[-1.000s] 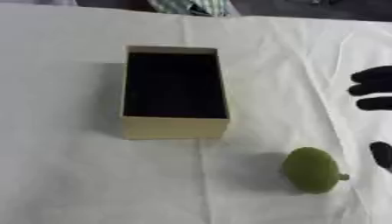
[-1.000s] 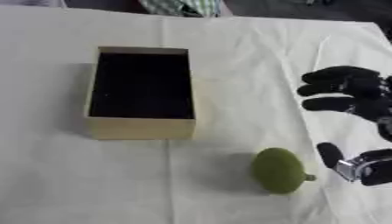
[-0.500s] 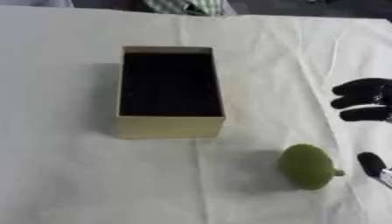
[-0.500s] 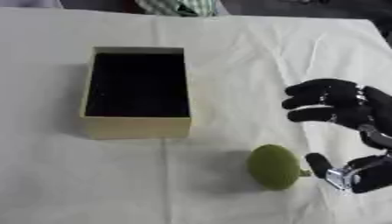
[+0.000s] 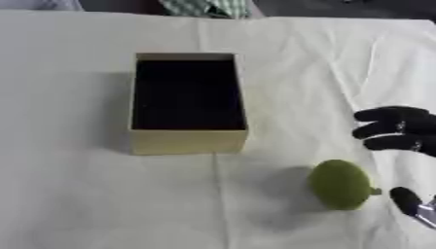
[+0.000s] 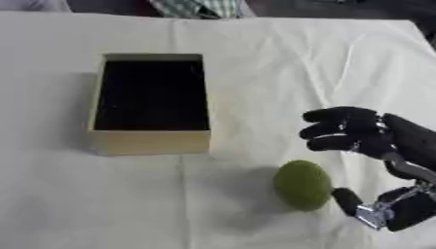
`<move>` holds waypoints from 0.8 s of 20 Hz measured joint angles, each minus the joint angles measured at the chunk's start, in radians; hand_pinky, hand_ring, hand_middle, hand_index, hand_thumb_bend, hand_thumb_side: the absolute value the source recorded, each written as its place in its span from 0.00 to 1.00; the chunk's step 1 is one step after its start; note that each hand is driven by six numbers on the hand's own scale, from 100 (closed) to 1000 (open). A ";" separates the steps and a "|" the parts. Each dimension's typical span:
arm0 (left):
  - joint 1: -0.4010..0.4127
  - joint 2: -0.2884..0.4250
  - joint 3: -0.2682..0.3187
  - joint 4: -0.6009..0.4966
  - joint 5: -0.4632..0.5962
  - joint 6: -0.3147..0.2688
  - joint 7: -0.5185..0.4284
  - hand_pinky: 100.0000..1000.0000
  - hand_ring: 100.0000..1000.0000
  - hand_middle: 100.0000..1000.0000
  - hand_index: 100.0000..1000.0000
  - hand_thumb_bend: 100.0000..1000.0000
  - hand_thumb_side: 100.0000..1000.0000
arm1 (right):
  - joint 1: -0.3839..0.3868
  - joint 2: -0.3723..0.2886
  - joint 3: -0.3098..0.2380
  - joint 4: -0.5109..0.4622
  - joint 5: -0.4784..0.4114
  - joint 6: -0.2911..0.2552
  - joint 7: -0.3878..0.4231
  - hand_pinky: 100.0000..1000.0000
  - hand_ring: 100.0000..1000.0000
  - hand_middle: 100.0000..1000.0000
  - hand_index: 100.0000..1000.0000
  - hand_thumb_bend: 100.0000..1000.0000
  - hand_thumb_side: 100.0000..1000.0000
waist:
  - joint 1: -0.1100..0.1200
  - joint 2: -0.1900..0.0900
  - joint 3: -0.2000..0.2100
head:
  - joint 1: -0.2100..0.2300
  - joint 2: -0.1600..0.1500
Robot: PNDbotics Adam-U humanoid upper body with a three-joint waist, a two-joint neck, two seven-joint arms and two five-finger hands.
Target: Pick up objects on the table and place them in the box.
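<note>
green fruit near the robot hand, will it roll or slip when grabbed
The green fruit looks rounded and egg-shaped, so a nudge would probably roll it across the cloth-covered table. Its skin seems smooth, so it may slip from fingers. The right robot hand is open beside it, apparently not touching.

R hand [image 6: 374, 146] open, beside green fruit [image 6: 302, 185] | box [image 6: 150, 143] left, apart

light: bright, even | shadows: soft | focus: blurry throughout

Place type unclear: only table [image 5: 85, 204] under creased cream cloth, checked fabric [image 5: 208, 7] at far edge.
</note>
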 measured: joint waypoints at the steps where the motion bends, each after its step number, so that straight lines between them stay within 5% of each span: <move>1: 0.000 0.000 0.000 0.000 0.000 0.000 0.000 0.58 0.66 0.59 0.72 0.40 0.38 | 0.000 0.000 0.004 0.000 -0.004 0.001 0.009 0.85 0.94 0.82 0.91 0.00 0.52 | 0.000 0.000 0.000 | -0.001 0.000; 8: 0.002 0.000 0.000 0.000 0.000 0.000 0.000 0.58 0.66 0.59 0.72 0.40 0.38 | -0.009 0.001 0.024 0.000 -0.015 0.035 0.076 0.88 0.98 0.85 0.94 0.00 0.51 | 0.000 0.001 0.007 | -0.002 -0.002; 16: 0.003 -0.001 0.005 0.001 0.000 0.000 -0.001 0.58 0.66 0.59 0.72 0.39 0.39 | -0.010 0.013 0.025 0.000 0.024 0.135 0.183 0.91 1.00 0.88 1.00 0.00 0.55 | 0.004 0.008 0.009 | -0.002 -0.011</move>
